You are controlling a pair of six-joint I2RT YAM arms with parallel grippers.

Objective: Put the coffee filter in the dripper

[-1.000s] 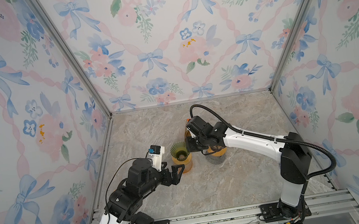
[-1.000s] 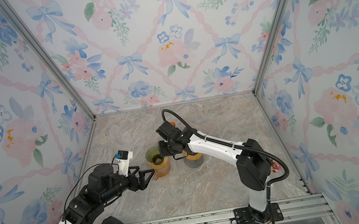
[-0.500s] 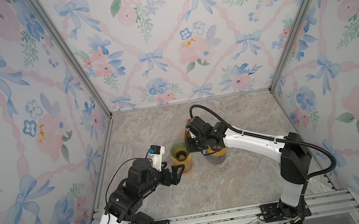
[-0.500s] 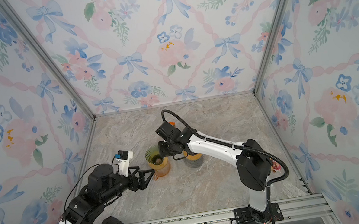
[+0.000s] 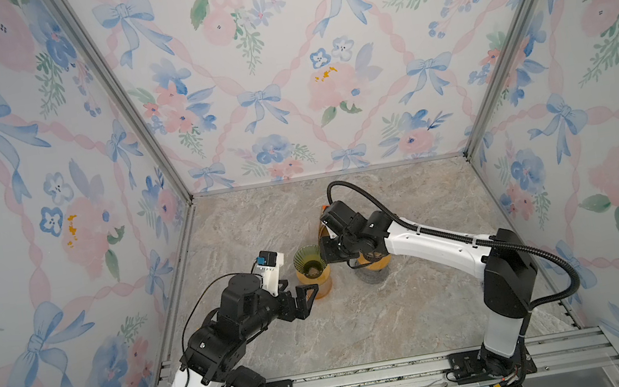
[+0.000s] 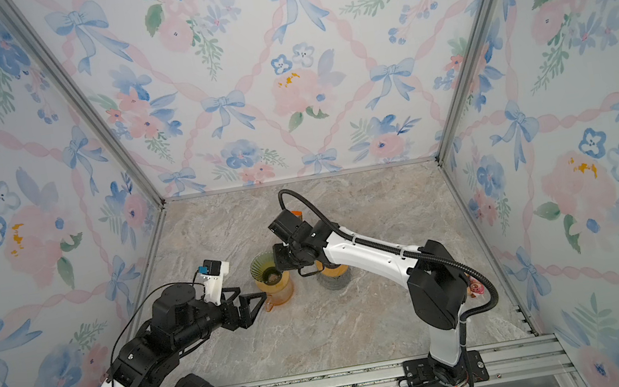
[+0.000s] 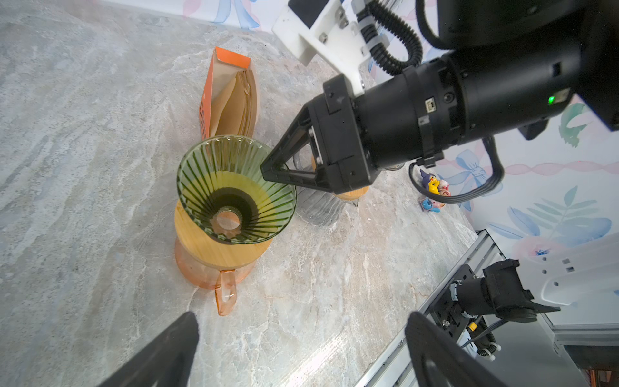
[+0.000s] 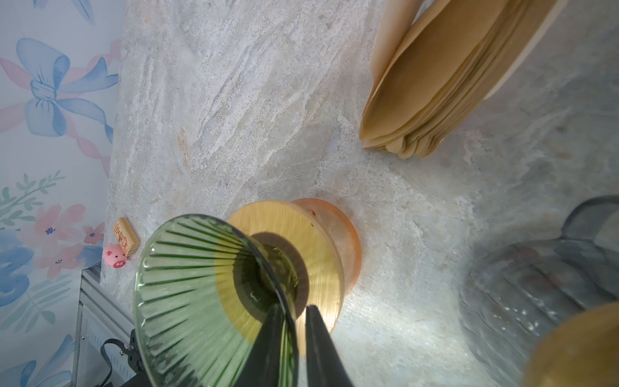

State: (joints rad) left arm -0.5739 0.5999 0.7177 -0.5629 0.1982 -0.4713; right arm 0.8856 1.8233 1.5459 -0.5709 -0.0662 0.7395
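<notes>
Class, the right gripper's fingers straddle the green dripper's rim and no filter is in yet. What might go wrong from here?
1. The right gripper straddles the dripper rim; withdrawing sideways might drag or tip it off the orange carafe.
2. The filters stand packed tightly in the box; several might come out together.
</notes>
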